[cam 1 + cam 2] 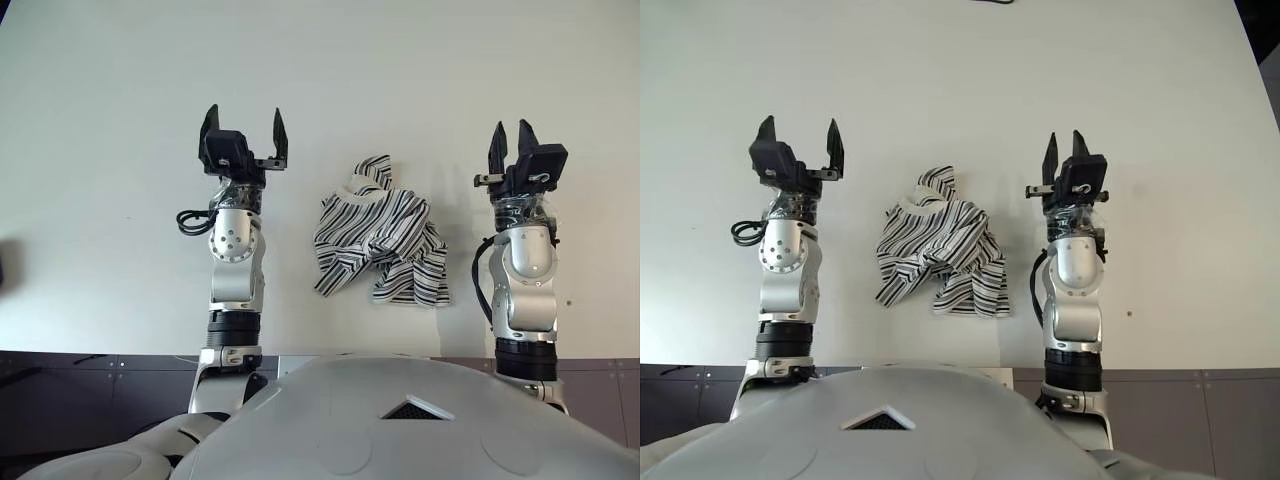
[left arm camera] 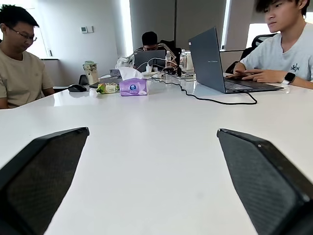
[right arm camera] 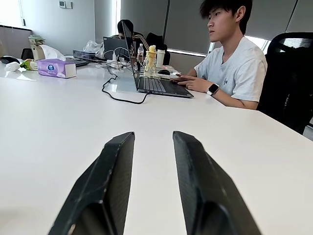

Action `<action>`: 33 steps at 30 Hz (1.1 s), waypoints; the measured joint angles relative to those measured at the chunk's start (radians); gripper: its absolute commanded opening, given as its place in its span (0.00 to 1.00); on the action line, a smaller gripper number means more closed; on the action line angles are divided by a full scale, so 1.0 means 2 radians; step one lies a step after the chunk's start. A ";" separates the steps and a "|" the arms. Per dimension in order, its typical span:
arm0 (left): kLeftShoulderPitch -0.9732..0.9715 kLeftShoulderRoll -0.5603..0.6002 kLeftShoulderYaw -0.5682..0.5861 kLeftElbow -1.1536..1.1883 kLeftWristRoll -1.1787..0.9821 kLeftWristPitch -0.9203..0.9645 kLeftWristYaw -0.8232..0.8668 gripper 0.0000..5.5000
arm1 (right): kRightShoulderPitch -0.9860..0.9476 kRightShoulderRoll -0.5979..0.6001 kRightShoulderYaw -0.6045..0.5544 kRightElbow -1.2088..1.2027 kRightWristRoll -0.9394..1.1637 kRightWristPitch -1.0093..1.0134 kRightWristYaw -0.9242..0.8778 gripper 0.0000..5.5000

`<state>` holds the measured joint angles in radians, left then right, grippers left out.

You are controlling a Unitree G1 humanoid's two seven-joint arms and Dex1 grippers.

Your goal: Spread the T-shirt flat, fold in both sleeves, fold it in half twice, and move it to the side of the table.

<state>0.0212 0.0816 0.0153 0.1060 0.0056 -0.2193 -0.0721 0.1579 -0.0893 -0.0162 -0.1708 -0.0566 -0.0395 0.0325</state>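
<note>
A black-and-white striped T-shirt [image 1: 378, 235] lies crumpled in a heap on the white table [image 1: 100, 90], between my two arms. My left gripper [image 1: 245, 125] is held to the left of the shirt and slightly beyond it. It is wide open with nothing in it, its dark fingers [image 2: 44, 171] spread far apart. To the right of the shirt my right gripper [image 1: 511, 135] is open by only a narrow gap, and its fingers [image 3: 105, 181] are empty. Neither gripper touches the cloth.
At the far end of the table stand an open laptop [image 3: 146, 73] with a black cable [image 3: 117, 93], a purple tissue box [image 2: 133, 87], bottles and a mouse. The table's near edge [image 1: 320, 352] runs just behind my arms. Bare tabletop surrounds the shirt.
</note>
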 measured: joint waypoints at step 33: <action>-0.030 0.136 -0.068 -0.125 -0.028 0.138 -0.221 0.88 | 0.037 -0.159 -0.004 -0.166 0.123 0.151 0.218 0.26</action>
<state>-0.0397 0.3540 -0.1199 -0.1438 -0.0513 0.0569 -0.5148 0.2316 -0.4075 -0.0244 -0.5022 0.1890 0.2616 0.4693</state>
